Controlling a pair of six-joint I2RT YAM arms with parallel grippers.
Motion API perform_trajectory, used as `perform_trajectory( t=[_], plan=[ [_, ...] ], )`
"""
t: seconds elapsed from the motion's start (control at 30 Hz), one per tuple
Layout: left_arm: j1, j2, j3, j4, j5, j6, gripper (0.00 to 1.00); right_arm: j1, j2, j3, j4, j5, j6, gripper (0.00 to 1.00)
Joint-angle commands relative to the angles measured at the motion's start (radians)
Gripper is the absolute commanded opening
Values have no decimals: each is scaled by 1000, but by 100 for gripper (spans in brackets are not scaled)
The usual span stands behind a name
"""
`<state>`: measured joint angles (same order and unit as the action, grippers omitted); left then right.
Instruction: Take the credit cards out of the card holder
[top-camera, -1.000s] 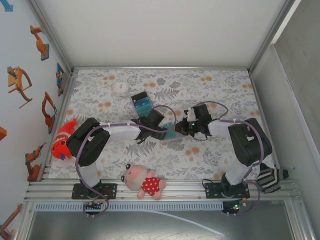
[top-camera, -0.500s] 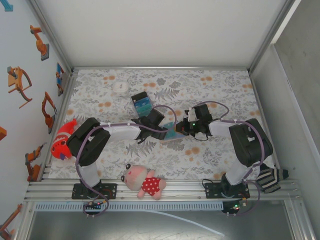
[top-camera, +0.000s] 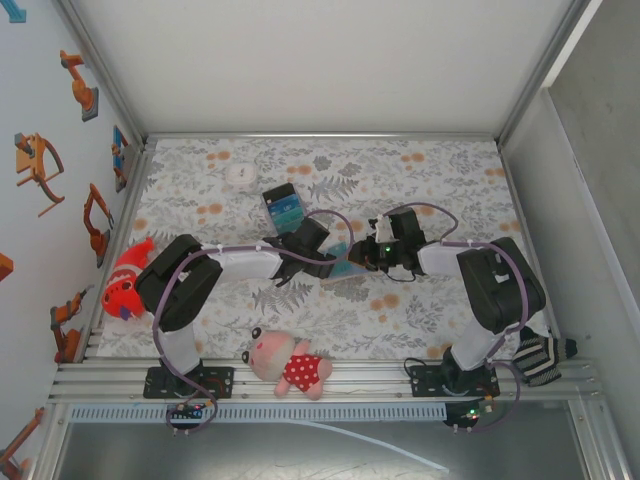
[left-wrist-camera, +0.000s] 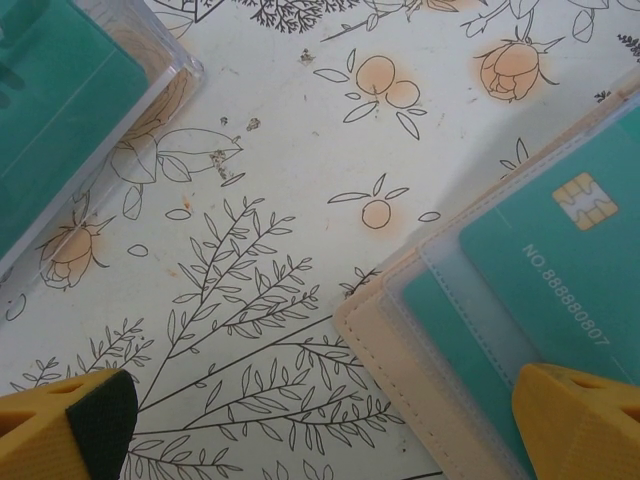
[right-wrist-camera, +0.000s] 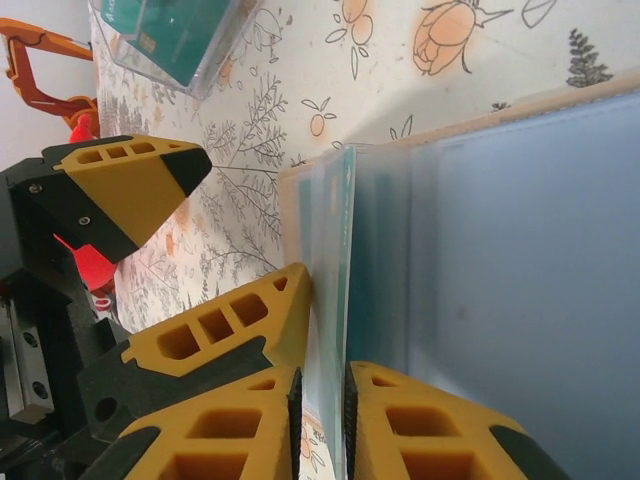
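Observation:
The tan card holder (top-camera: 346, 270) lies open on the floral cloth between both grippers. In the left wrist view its stitched tan edge (left-wrist-camera: 390, 340) and clear sleeves hold a teal chip card (left-wrist-camera: 560, 250). My left gripper (left-wrist-camera: 320, 400) (top-camera: 328, 262) is open wide, with its right finger (left-wrist-camera: 580, 420) over the holder's sleeves and the other finger (left-wrist-camera: 70, 425) above bare cloth. My right gripper (right-wrist-camera: 345, 385) (top-camera: 363, 260) is slightly open around a thin frosted sleeve leaf (right-wrist-camera: 345, 250) standing on edge, which has teal showing at its rim. The holder's blue-grey inner face (right-wrist-camera: 520, 250) is beside it.
A clear case of teal cards (top-camera: 282, 205) (left-wrist-camera: 60, 90) (right-wrist-camera: 180, 35) lies just behind the left gripper. A pink plush (top-camera: 288, 365) sits at the front rail, a red toy (top-camera: 125, 280) at the left edge, a white disc (top-camera: 240, 174) back left and a striped sock (top-camera: 540, 355) front right.
Both arms and the holder have stayed almost where they were; only a slight shift of the right gripper at the holder shows.

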<state>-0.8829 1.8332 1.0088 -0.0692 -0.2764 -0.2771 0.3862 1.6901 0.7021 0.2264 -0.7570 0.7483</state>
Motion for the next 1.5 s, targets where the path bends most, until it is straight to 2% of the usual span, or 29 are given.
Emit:
perform_trajectory(
  t=[0.0,0.37,0.67,0.87,1.2,1.47],
  plan=[
    [1,41,-2,-65,-6,23,97,-6,15,-9,46,-22,9,19],
    [1,45,3,-58,3,21,97,5,41,-3,70,-7,12,19],
    [1,36,-5,-63,-7,18,97,6,2,6,-29,78,-48,0],
    [1,34,-7,-63,-12,24,97,0,-60,17,-139,152,-114,0],
    [1,9,-13,-65,-17,28,97,-6,-116,42,-237,185,-174,0],
    [1,-71,-9,-64,2,41,97,-5,-217,50,-298,212,-235,0]
  ],
)
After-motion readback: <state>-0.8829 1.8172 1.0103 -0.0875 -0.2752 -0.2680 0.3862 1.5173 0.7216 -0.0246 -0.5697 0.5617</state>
